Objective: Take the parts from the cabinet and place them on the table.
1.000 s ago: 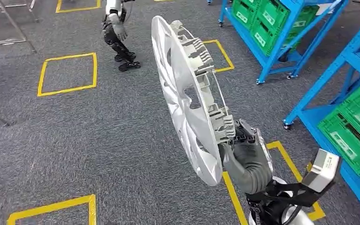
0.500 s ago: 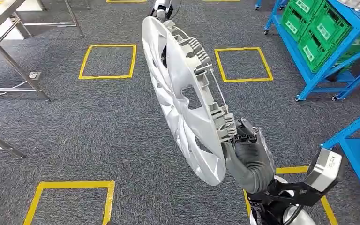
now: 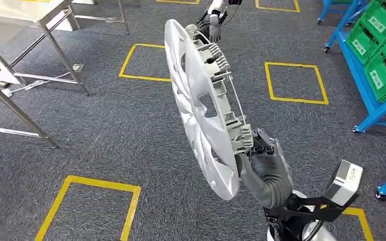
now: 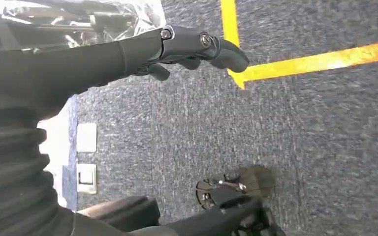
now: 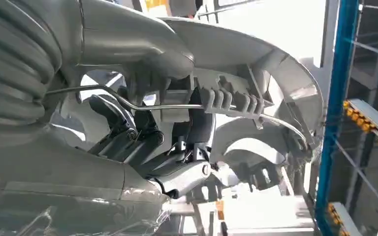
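A large silver wheel cover (image 3: 201, 105) stands on edge in the air in the head view, its ribbed back with clips and a wire ring turned to the right. My right hand (image 3: 265, 168) grips its lower rim from behind. In the right wrist view the cover's inner side (image 5: 266, 69) is close up, with the thumb (image 5: 128, 39) laid over the rim and the dark fingers (image 5: 128, 142) curled under it. My left hand (image 4: 187, 46) hangs over the grey carpet in the left wrist view, fingers apart, holding nothing.
Metal-legged tables (image 3: 27, 17) stand at the far left. Blue racks with green crates (image 3: 382, 55) line the right side. Another robot (image 3: 216, 15) stands at the far end. Yellow taped squares (image 3: 294, 83) mark the grey carpet.
The whole view has swung round: the blue racks slid off to the right and the tables came in at the left. The wheel cover stays gripped in my right hand.
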You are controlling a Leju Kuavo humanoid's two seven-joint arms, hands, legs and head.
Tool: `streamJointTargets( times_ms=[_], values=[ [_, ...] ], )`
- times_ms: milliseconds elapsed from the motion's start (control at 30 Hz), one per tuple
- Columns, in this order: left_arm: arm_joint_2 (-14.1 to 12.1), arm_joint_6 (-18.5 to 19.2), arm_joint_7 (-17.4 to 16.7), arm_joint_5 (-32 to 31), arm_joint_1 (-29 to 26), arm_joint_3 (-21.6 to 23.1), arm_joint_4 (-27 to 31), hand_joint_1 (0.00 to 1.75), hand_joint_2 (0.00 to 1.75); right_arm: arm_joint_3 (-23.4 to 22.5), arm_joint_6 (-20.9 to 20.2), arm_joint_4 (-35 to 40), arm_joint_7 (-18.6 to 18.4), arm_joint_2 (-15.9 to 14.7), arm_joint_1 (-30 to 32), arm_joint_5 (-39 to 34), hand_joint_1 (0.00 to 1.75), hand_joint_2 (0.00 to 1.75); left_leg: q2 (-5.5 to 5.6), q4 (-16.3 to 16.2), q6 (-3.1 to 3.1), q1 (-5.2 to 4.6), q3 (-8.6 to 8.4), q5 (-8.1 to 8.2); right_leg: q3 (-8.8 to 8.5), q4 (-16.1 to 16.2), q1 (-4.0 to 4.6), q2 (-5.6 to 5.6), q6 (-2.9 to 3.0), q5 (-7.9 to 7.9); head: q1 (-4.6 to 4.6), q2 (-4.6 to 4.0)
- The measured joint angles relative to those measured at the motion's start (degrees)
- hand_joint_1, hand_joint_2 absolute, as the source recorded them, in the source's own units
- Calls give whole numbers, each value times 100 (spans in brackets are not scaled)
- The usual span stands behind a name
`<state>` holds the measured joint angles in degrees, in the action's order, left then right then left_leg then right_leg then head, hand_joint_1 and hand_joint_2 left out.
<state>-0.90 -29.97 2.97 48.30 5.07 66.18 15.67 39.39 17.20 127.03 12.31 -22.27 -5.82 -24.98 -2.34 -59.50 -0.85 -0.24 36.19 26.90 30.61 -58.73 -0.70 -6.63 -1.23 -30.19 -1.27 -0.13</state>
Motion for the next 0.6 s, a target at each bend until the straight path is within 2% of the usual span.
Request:
streamJointTargets(
  times_ms=[33, 67, 100, 133, 167, 200, 233, 267, 300, 333, 367, 400, 433, 467, 533, 567, 600],
  values=[
    [-2, 0, -15, 11, -10, 0, 0, 0, 175, -2, 0, 0, 0, 0, 0, 0, 175, 175, 59, 44, 44, 11, -15, -19, -33, 14, -3, -52, -34, -18, 9, 0],
    [-9, -4, -31, 17, -25, 0, -2, 0, 175, -7, -4, -2, 0, -2, -6, 0, 175, 175, 110, 89, 81, 55, -58, -38, -42, -25, -37, 93, -62, -103, -22, 0],
    [-13, -4, -35, 22, -12, 0, -9, 0, 175, -13, -4, -7, 7, -2, 1, 0, 175, 175, 167, 94, 110, 54, -58, -36, 66, -251, -40, 364, -49, -256, -31, 0],
    [-11, -4, -37, 24, 9, -2, -11, 0, 175, -15, -7, -9, 7, -2, 10, 0, 175, 175, 224, 91, 141, 55, -55, -33, 271, -668, -38, 516, -39, -461, -64, 0],
    [-7, 7, -37, 26, 21, -2, -11, 0, 175, -13, -7, -15, 7, 0, 29, -2, 175, 175, 301, 87, 150, 46, -57, -28, 521, -1141, -34, 595, -35, -647, -81, 0],
    [2, 7, -39, 33, 23, -2, -13, 0, 175, -11, -9, -15, 9, 0, 39, -26, 175, 175, 372, 80, 156, 33, -57, -23, 751, -1541, -29, 627, -34, -763, -79, 0],
    [2, 9, -48, 37, 17, -2, -13, 0, 175, -13, -11, -24, 9, 0, 47, -37, 175, 175, 451, 69, 165, 23, -59, -17, 906, -1754, -27, 635, -30, -741, -81, 0],
    [2, 13, -55, 39, 12, -2, -15, 0, 175, -13, -11, -35, 9, 0, 55, -52, 175, 175, 533, 54, 166, 17, -65, -11, 921, -1670, -24, 641, -17, -570, -76, 0],
    [2, 11, -57, 39, 10, -2, -20, 0, 175, -13, -18, -44, 9, 0, 59, -63, 175, 175, 616, 40, 166, 17, -66, -3, 830, -1370, -24, 656, -1, -310, -83, 0],
    [2, 11, -57, 39, 14, -2, -20, 0, 175, -13, -22, -46, 9, 0, 60, -70, 175, 175, 707, 19, 151, 17, -71, 7, 663, -912, -27, 712, 18, -12, -81, 0],
    [4, 13, -57, 39, 18, -2, -20, 0, 175, -13, -26, -44, 9, 0, 59, -74, 175, 175, 789, -6, 130, 24, -71, 25, 476, -411, -35, 889, 39, 264, -81, 0],
    [11, 11, -57, 41, 19, -2, -20, 0, 175, -13, -28, -57, 13, 0, 57, -98, 175, 175, 855, -30, 96, 15, -36, 32, 415, -285, -52, 1196, 62, 190, -74, 0],
    [9, 11, -61, 48, 29, -2, -22, 0, 175, -13, -37, -55, 22, 4, 58, -107, 175, 175, 935, -63, 70, 40, 11, 26, 372, -153, -57, 1177, 49, 167, -46, 0],
    [11, 15, -63, 48, 22, -2, -24, 0, 175, -13, -46, -59, 22, 4, 61, -107, 175, 175, 977, -51, 31, 74, 29, 4, 376, -169, -21, 1136, 61, 177, -44, 0],
    [13, 17, -61, 48, -11, -2, -26, 0, 175, -24, -52, -61, 20, 4, 43, -109, 175, 175, 1126, -8, -57, 97, 33, -16, 338, -131, -2, 1006, 129, 185, -52, 0],
    [0, 17, -61, 48, -19, -2, -28, 0, 175, -26, -61, -61, 20, 11, 47, -120, 175, 175, 984, -50, -66, 86, 37, 25, 289, -73, -48, 905, 170, 211, -61, 0],
    [7, 15, -61, 46, -17, 0, -28, 0, 175, -22, -68, -61, 22, 15, 59, -122, 175, 175, 615, -183, -100, 42, 83, 120, 243, -33, -40, 846, 188, 207, -8, 0]
  ],
)
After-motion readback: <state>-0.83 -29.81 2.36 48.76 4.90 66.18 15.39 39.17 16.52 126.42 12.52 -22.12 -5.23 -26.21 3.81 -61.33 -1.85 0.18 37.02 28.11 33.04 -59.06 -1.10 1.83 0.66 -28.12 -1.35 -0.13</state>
